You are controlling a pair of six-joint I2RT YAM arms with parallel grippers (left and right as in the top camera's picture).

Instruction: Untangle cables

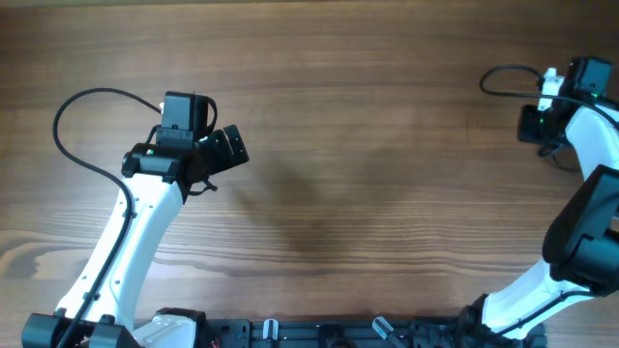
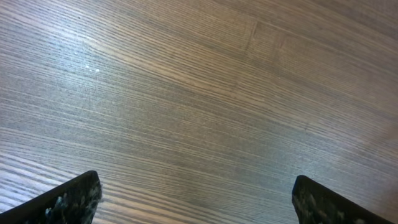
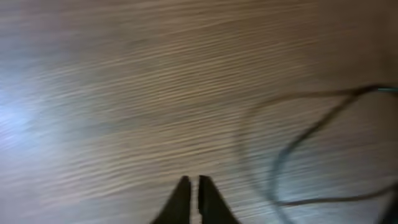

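the wooden table [image 1: 338, 116] fills every view, and places here are given against it; the left gripper [image 2: 196, 205] hangs over the table's left half, its two dark fingertips [image 2: 74, 199] spread as wide as the wrist view allows, one in each lower corner of that view, with only bare wood grain between them and nothing pinched; from overhead the same gripper [image 1: 230, 147] sits at the end of a white arm link [image 1: 126, 242] that rises from the table's near edge, and a thick black arm cable [image 1: 58, 126] arcs out toward the table's left side; the right gripper [image 3: 193, 190] is over the table's far right corner, its slim dark fingers pressed together tip to tip, a hairline gap at most, and nothing shows between them; the cables [image 3: 275, 171] lie flat on the table just to the right of those closed fingers, thin dark wire blurred in the wrist view, curving in an open loop that runs off toward the table's right edge; the wire and the fingertips are apart, not touching; how many strands there are, or whether they cross, cannot be told through the blur; in the overhead view the thin wire cannot be picked out for certain beside the right arm [image 1: 590, 193].
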